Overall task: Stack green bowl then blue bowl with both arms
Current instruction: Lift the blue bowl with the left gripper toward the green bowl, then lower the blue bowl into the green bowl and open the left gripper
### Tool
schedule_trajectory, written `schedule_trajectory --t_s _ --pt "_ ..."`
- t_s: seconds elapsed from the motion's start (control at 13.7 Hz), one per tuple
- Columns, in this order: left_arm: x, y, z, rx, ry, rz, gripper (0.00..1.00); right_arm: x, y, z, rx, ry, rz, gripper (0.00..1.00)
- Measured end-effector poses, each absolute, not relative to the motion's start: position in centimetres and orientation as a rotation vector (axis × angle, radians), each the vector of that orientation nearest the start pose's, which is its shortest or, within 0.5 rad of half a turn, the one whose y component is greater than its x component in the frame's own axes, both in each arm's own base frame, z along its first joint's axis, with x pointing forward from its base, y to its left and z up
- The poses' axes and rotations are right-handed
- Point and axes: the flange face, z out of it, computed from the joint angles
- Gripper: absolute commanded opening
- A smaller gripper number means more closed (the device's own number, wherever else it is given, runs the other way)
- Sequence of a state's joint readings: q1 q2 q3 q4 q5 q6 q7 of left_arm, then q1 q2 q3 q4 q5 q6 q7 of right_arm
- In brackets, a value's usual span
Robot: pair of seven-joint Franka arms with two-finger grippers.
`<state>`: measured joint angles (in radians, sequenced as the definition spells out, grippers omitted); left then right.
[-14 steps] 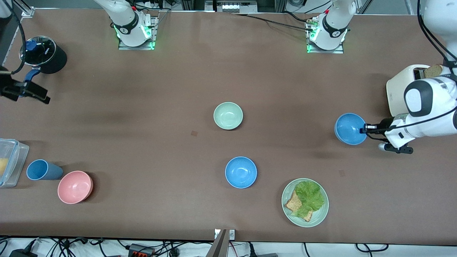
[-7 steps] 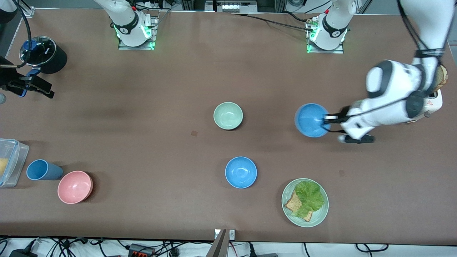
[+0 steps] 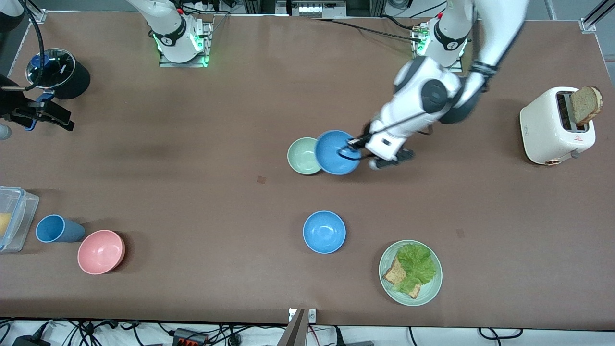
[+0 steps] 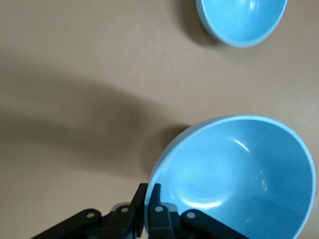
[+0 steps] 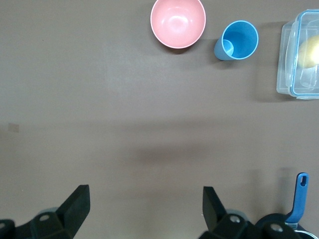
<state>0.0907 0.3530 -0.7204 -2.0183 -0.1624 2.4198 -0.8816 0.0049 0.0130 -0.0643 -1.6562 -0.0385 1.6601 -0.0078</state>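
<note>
The pale green bowl (image 3: 302, 155) sits upright near the table's middle. My left gripper (image 3: 350, 147) is shut on the rim of a blue bowl (image 3: 338, 152) and holds it in the air, overlapping the green bowl's edge toward the left arm's end. In the left wrist view the left gripper (image 4: 151, 199) pinches that blue bowl's (image 4: 234, 179) rim between its fingers. A second blue bowl (image 3: 324, 231) rests on the table nearer the front camera and shows as a blue bowl (image 4: 241, 20) in the left wrist view. My right gripper (image 3: 45, 117) waits open over the right arm's end, its jaws (image 5: 144, 196) empty.
A pink bowl (image 3: 101, 251), a blue cup (image 3: 55, 228) and a clear container (image 3: 14, 218) lie at the right arm's end. A black round pot (image 3: 60, 72) stands near the right gripper. A plate (image 3: 423, 295) with toast and lettuce and a toaster (image 3: 552, 125) are toward the left arm's end.
My left arm has swung the blue bowl from beside the toaster across to the green bowl. The right gripper has barely moved.
</note>
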Motion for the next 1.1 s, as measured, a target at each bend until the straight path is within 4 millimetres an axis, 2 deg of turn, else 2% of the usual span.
schedule_trajectory --t_s 0.15,0.44,1.1 --pt "48.2 -36.2 31.7 -3.383 -0.761 0.257 0.01 56.3 -3.7 58.5 -3.180 0.074 0.011 1.00" --pt "45.7 -38.4 30.4 -3.380 -0.796 0.265 0.02 56.3 -3.5 58.6 -3.180 0.067 0.004 1.00" --pt "46.7 -38.5 26.8 -3.394 -0.672 0.200 0.01 56.2 -3.3 58.8 -3.180 0.061 -0.001 1.00"
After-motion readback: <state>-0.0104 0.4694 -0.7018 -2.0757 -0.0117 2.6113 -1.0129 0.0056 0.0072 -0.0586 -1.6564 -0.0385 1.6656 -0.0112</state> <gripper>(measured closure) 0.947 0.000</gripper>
